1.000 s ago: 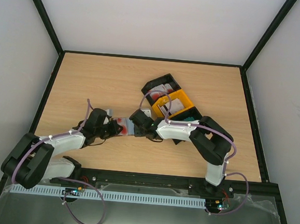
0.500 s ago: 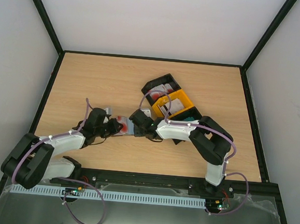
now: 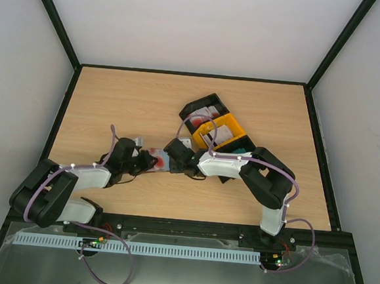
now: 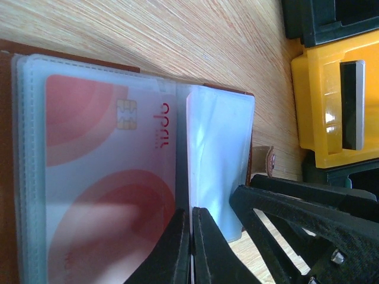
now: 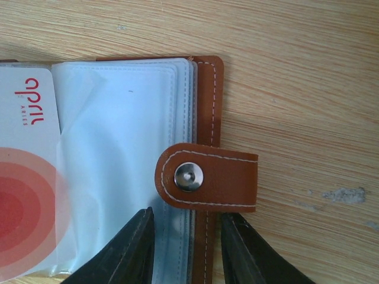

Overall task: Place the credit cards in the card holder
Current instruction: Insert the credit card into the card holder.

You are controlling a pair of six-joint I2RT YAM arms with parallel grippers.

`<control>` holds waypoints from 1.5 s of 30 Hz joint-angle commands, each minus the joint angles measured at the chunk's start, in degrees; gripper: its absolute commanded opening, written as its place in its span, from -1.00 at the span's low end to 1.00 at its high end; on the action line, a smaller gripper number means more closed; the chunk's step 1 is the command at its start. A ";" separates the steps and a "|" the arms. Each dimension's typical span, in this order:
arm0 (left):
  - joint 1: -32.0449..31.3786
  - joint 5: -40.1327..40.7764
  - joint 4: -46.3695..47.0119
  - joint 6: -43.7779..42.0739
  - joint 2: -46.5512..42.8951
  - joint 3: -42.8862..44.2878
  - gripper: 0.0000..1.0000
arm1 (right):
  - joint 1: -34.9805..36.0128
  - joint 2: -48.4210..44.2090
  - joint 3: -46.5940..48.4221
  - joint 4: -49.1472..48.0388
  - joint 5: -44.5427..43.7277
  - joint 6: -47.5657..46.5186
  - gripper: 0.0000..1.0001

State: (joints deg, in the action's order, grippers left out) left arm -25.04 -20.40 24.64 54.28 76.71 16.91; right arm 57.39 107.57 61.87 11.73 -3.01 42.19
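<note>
Top external: card holder (image 3: 150,158) lies open and flat on the desk (image 3: 127,104), just off the near-left side of the bin tray (image 3: 221,128). Left fingers (image 3: 139,163) come at it from the side away from the tray, right fingers (image 3: 169,159) from the tray side.

Left wrist: left fingers clenched tight. The tips meet on the line where the red-and-white credit card (image 4: 106,195), seen through clear plastic, borders the next empty sleeve (image 4: 222,160) toward the tray. They could be nipping a sleeve edge or the card edge, can't tell which. Card's chip and print are readable through the film. Yellow compartment of the tray sits just past the holder's far edge.

Right wrist: right fingers apart, straddling the holder's tray-side edge. One is over the clear sleeves, the other beside the brown leather cover, with the stitched border between them. Can't tell if they press on it. Snap tab (image 5: 207,177) lies folded flat over that edge, just ahead of the fingers.

More cards (image 3: 210,113) stand in the tray's black end compartment and in the yellow one.
</note>
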 commanded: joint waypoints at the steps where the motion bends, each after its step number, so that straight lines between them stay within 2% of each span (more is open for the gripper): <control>1: -0.36 -1.22 0.28 1.97 0.76 -1.51 -0.91 | -0.12 1.89 -0.40 1.35 0.53 1.09 -0.37; 9: -0.36 -5.87 5.16 5.93 4.26 -2.85 -0.89 | -0.17 1.99 -0.43 1.11 0.75 1.31 -0.37; 24: -0.45 -7.32 8.78 1.92 7.32 -3.02 -0.81 | -0.14 2.39 0.24 1.17 0.86 1.45 -0.38; 30: -0.54 -6.19 13.28 2.74 3.89 -5.67 -0.82 | -0.10 2.46 0.97 3.92 -1.53 3.31 -0.61; 35: -0.84 -6.32 15.76 3.43 2.38 -6.48 -0.81 | -0.16 2.30 0.73 4.59 -1.38 4.01 -0.63; 40: -1.56 -6.08 14.92 3.42 4.43 -5.35 -0.68 | -0.15 2.03 0.19 3.46 1.40 4.29 -0.61; 45: -3.08 -2.28 5.55 1.22 4.83 -2.77 -0.60 | -0.14 2.05 0.19 2.89 2.05 4.39 -0.59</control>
State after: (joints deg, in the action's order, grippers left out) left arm -26.94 -25.54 37.06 57.95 81.21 11.73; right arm 57.10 107.90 62.46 11.77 -2.50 45.74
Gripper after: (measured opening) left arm 0.187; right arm 0.202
